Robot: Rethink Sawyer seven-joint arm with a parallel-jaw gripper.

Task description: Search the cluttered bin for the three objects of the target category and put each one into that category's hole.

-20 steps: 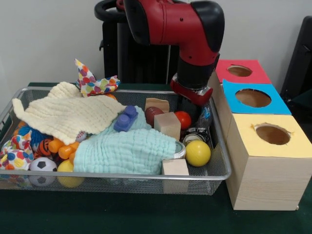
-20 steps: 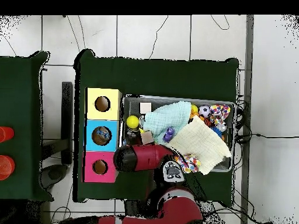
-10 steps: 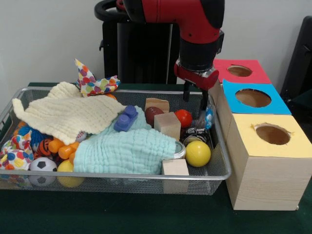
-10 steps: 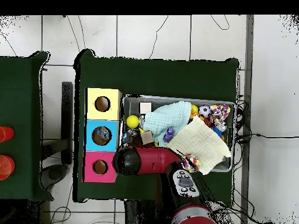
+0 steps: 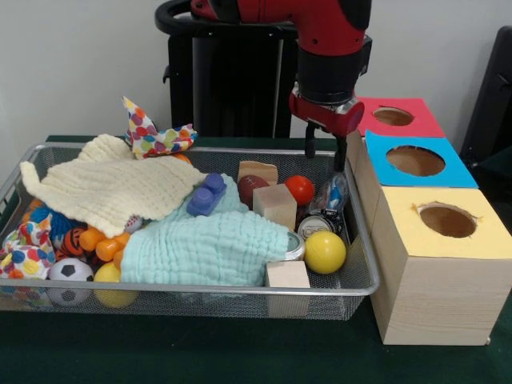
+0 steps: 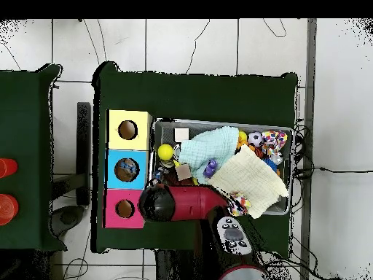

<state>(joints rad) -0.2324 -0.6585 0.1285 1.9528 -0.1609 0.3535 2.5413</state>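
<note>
While above bin | fingers apart, empty

Dark green bench, covered with cloth. Directly on it: wire mesh bin full of toys and cloths, and just beside, touching, row of three wooden boxes: yellow-topped box, blue-topped box, red-topped box, each with round hole on top.
</note>
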